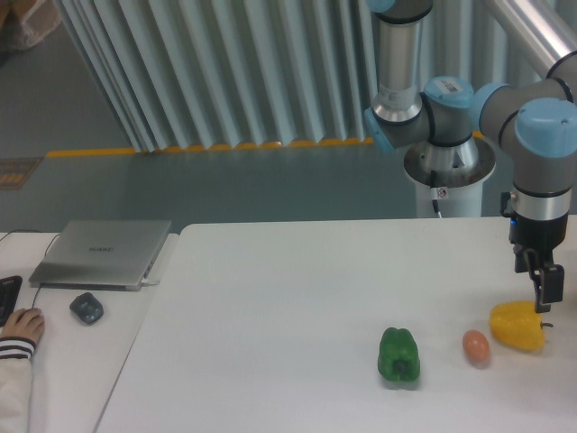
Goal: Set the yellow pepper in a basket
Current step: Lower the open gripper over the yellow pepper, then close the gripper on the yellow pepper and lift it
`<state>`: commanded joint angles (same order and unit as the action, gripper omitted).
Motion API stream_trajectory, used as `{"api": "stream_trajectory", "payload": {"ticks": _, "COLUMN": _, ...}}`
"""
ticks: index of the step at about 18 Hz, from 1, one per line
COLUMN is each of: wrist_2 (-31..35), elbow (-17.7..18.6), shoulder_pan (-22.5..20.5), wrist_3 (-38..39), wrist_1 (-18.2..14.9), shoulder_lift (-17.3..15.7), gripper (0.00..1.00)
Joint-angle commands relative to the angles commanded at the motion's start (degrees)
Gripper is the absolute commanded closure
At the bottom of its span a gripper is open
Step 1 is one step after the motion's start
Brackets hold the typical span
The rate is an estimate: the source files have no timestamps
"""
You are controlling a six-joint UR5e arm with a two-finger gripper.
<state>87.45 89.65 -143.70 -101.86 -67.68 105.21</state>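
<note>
The arm comes down from the upper right, and its hand (547, 290) hangs above the yellow pepper (517, 327), at the pepper's right side. The dark fingers (550, 287) point down and their tips look to reach the top of the pepper, but whether they touch it is too hard to make out. Whether the hand is open or closed cannot be told from this angle, since the fingers overlap into one dark shape.

The yellow pepper lies on the white worktop (288, 307) near its right edge, on its side. Just to its left sits a small orange-brown egg (476, 346), close by but apart from it. Further left is a green pepper (398, 354), standing clear of the egg.

No basket shows in this view.

On a second, lower surface at the left lies a closed grey laptop (101, 253), with a small dark object (87, 308) in front of it. At the far left edge a person's hand (20, 323) in a striped white sleeve rests beside a dark keyboard (7, 298)
</note>
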Motion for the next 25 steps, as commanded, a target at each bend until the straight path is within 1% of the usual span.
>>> {"api": "stream_trajectory", "payload": {"ticks": 1, "wrist_2": 0.1, "elbow": 0.6, "shoulder_pan": 0.1, "wrist_3": -1.4, "wrist_1": 0.3, "shoulder_lift": -0.2, "gripper": 0.00}}
{"api": "stream_trajectory", "payload": {"ticks": 3, "wrist_2": 0.6, "elbow": 0.1, "shoulder_pan": 0.3, "wrist_3": -1.0, "wrist_1": 0.1, "shoulder_lift": 0.0, "gripper": 0.00}}
{"api": "stream_trajectory", "payload": {"ticks": 5, "wrist_2": 3.0, "elbow": 0.3, "shoulder_pan": 0.4, "wrist_3": -1.1, "wrist_1": 0.3, "shoulder_lift": -0.2, "gripper": 0.00}}
{"api": "stream_trajectory", "payload": {"ticks": 7, "wrist_2": 3.3, "elbow": 1.7, "shoulder_pan": 0.0, "wrist_3": -1.1, "wrist_1": 0.4, "shoulder_lift": -0.4, "gripper": 0.00}}
{"api": "stream_trajectory", "payload": {"ticks": 9, "wrist_2": 3.1, "elbow": 2.0, "shoulder_pan": -0.4, "wrist_3": -1.9, "wrist_1": 0.5, "shoulder_lift": -0.3, "gripper": 0.00}}
{"api": "stream_trajectory", "payload": {"ticks": 12, "wrist_2": 3.2, "elbow": 3.4, "shoulder_pan": -0.4, "wrist_3": -5.8, "wrist_1": 0.6, "shoulder_lift": -0.3, "gripper": 0.00}}
{"api": "stream_trajectory", "payload": {"ticks": 14, "wrist_2": 3.2, "elbow": 3.7, "shoulder_pan": -0.5, "wrist_3": -5.5, "wrist_1": 1.6, "shoulder_lift": -0.3, "gripper": 0.00}}
{"api": "stream_trajectory", "payload": {"ticks": 17, "wrist_2": 3.6, "elbow": 4.4, "shoulder_pan": -0.5, "wrist_3": -5.9, "wrist_1": 4.6, "shoulder_lift": -0.1, "gripper": 0.00}}
{"api": "stream_trajectory", "payload": {"ticks": 19, "wrist_2": 5.4, "elbow": 4.6, "shoulder_pan": -0.1, "wrist_3": -8.6, "wrist_1": 5.7, "shoulder_lift": 0.6, "gripper": 0.00}}
{"api": "stream_trajectory", "payload": {"ticks": 22, "wrist_2": 9.3, "elbow": 3.3, "shoulder_pan": 1.9, "wrist_3": -11.7, "wrist_1": 6.2, "shoulder_lift": 2.8, "gripper": 0.00}}
{"api": "stream_trajectory", "payload": {"ticks": 24, "wrist_2": 9.3, "elbow": 3.1, "shoulder_pan": 2.5, "wrist_3": -12.7, "wrist_1": 6.2, "shoulder_lift": 3.7, "gripper": 0.00}}
{"api": "stream_trajectory", "payload": {"ticks": 25, "wrist_2": 9.3, "elbow": 3.0, "shoulder_pan": 3.2, "wrist_3": -12.8, "wrist_1": 6.2, "shoulder_lift": 4.7, "gripper": 0.00}}
